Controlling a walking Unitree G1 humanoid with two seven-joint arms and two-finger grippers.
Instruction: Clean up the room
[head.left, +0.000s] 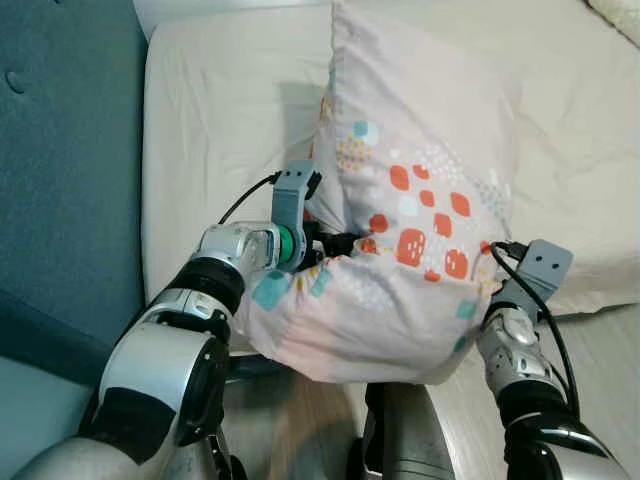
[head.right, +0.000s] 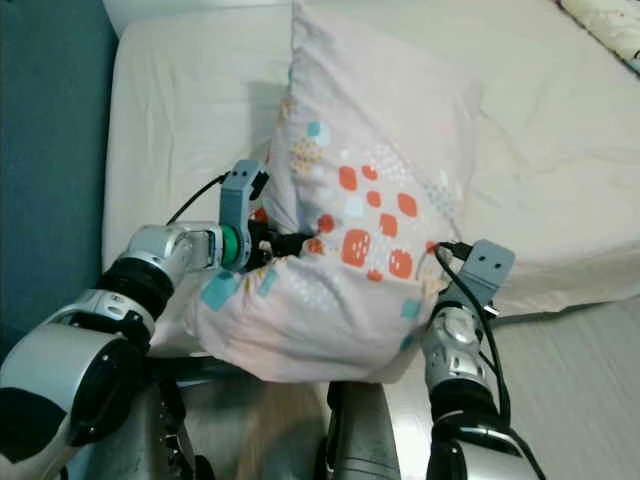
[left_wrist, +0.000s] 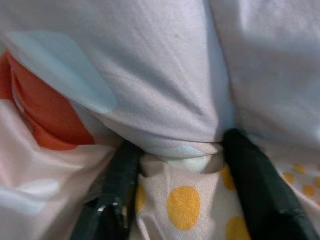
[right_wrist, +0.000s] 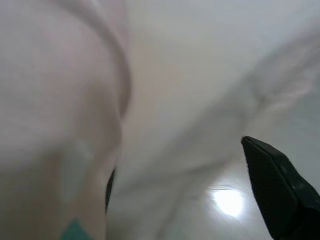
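While the left claw (left_wrist: 180, 165) pinches a fold of the patterned pillow (head.left: 420, 200) over the bed's (head.left: 210, 110) near edge, the right claw (right_wrist: 200, 190) presses its right side, fingers spread.

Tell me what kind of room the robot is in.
Most likely a bedroom: a bed with a cream sheet lies in front, and the left gripper and right gripper hold a patterned pillow over it, with pale wood floor alongside.

Smooth matt cloth pillow (head.left: 420, 200)
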